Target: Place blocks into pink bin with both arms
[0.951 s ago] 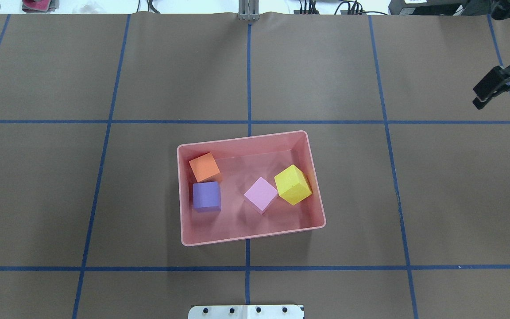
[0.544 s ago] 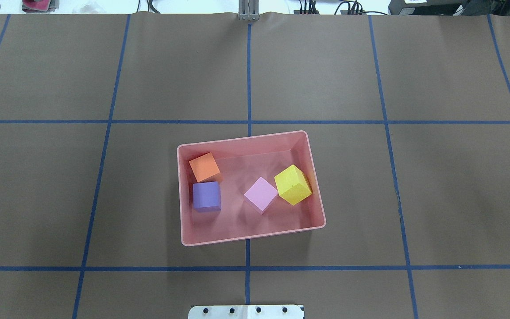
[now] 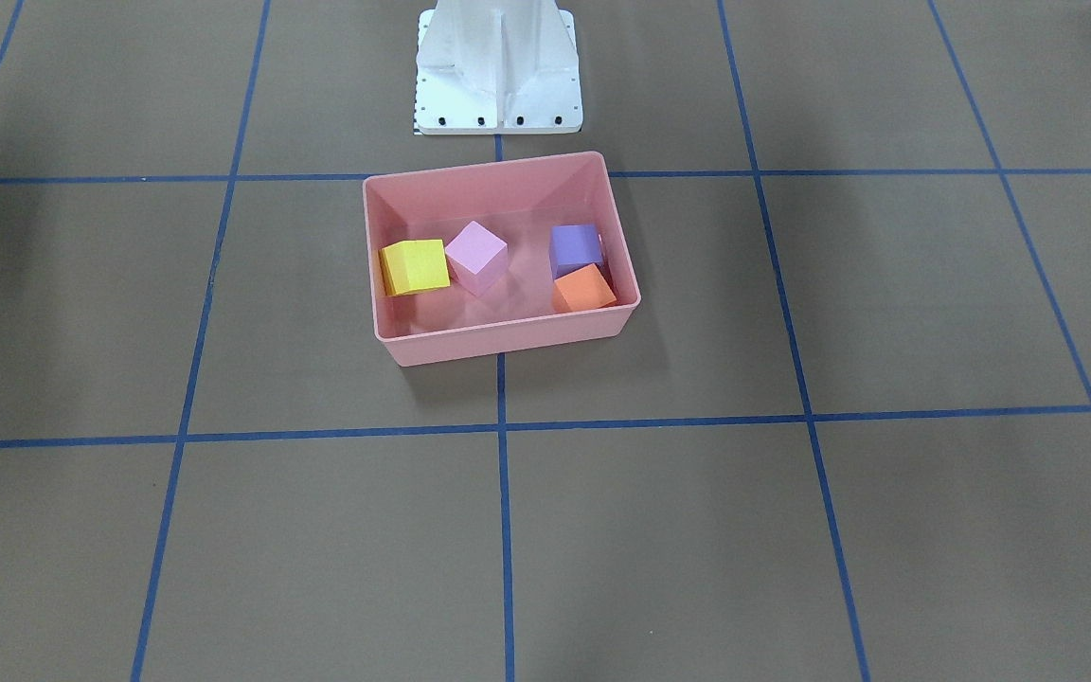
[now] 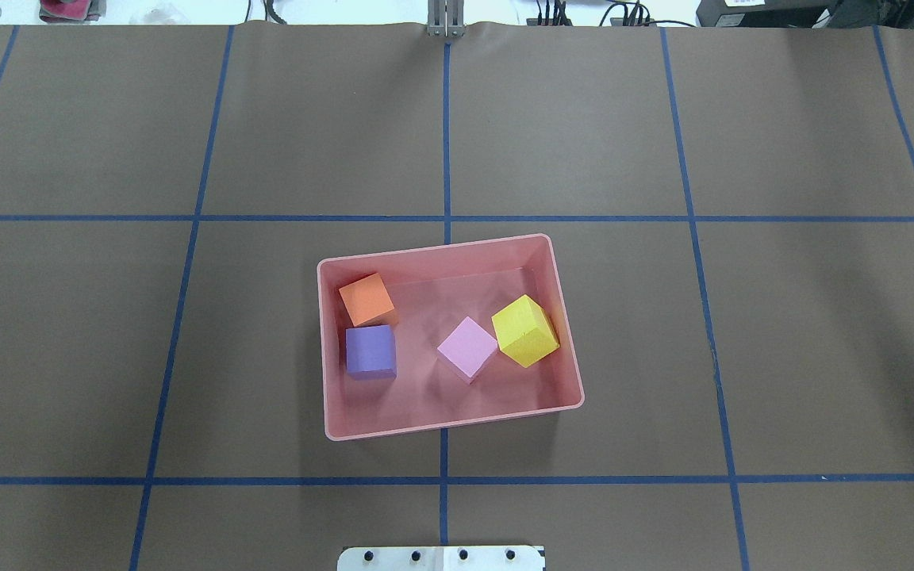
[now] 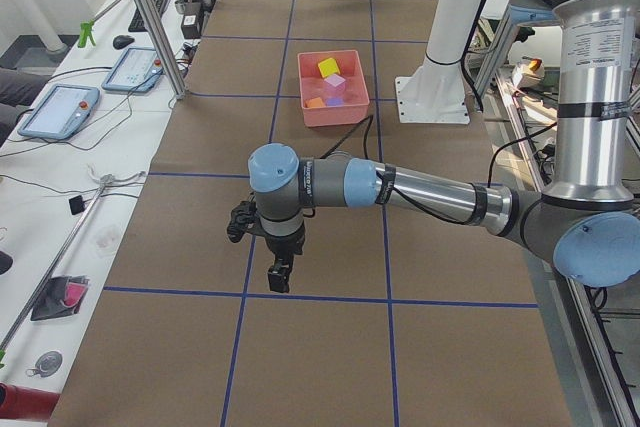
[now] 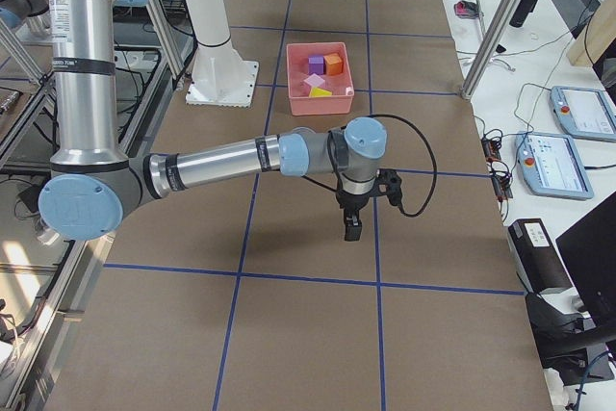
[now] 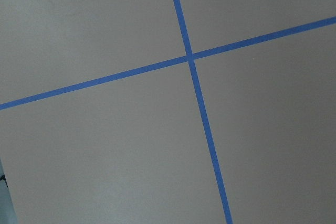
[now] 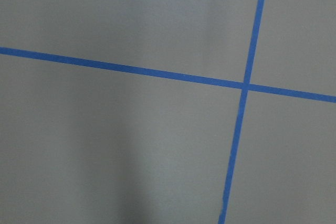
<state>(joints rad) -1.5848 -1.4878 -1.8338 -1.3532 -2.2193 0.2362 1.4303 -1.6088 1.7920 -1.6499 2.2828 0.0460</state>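
Note:
The pink bin (image 4: 433, 248) sits at the table's middle, also in the front-facing view (image 3: 508, 343). All the blocks lie inside it: orange (image 4: 366, 298), purple (image 4: 370, 349), light pink (image 4: 466, 346) and yellow (image 4: 524, 330). My left gripper (image 5: 280, 272) shows only in the exterior left view, high over bare table far from the bin. My right gripper (image 6: 352, 228) shows in the exterior right view and at the top edge of the left one, likewise far from the bin. I cannot tell whether either is open or shut. Both wrist views show only brown table and blue tape.
Blue tape lines grid the brown table. The white robot base (image 3: 498, 66) stands just behind the bin. Side benches hold tablets (image 5: 60, 107) and cables, with aluminium posts (image 6: 500, 36) at the table's edge.
My right gripper has moved out past the right edge of the overhead view. The bin and the blocks have not moved.

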